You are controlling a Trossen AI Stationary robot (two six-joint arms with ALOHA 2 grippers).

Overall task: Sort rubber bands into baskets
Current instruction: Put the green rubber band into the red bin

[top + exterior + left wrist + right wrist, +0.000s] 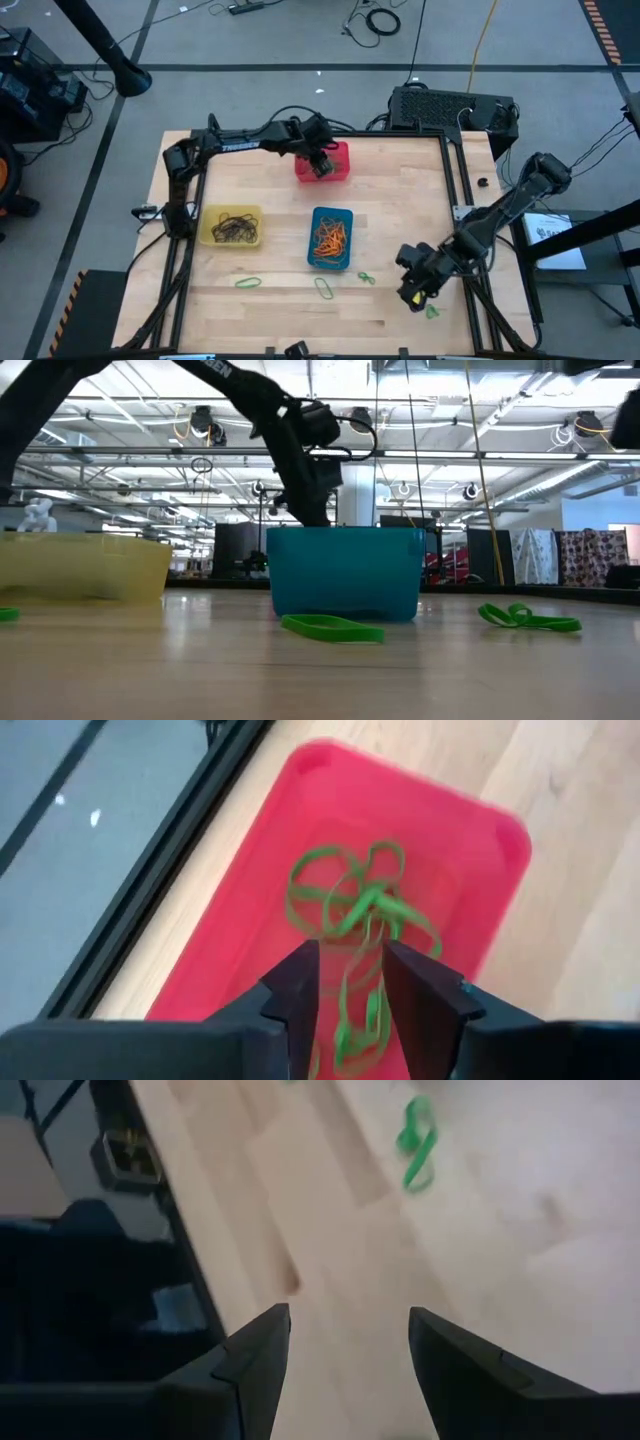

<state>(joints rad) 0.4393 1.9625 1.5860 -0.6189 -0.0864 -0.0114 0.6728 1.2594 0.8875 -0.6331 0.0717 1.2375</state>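
Observation:
My left gripper [350, 985] is open over the red basket [337, 168] at the table's far middle, fingers pointing down. Green rubber bands [365, 905] lie tangled in that basket. My right gripper [348, 1350] is open and empty over bare wood at the near right [420, 287]; one green band [420, 1140] lies flat ahead of it. The blue basket [331, 237] holds orange bands, the yellow basket [232, 226] holds dark ones. Loose green bands [247, 283] [325, 288] [366, 278] lie flat on the table. My left gripper stands above the green bands from above, pointing down. A green strand [352, 1010] shows in the gap between its two fingers; I cannot tell whether it touches either finger or lies in the red basket below.
A black metal frame [455, 190] runs along the table's edges. A black box [450, 108] stands behind the far right corner. In the low view the blue basket [345, 570] hides the red one, with green bands [332, 627] [528, 618] on the wood in front.

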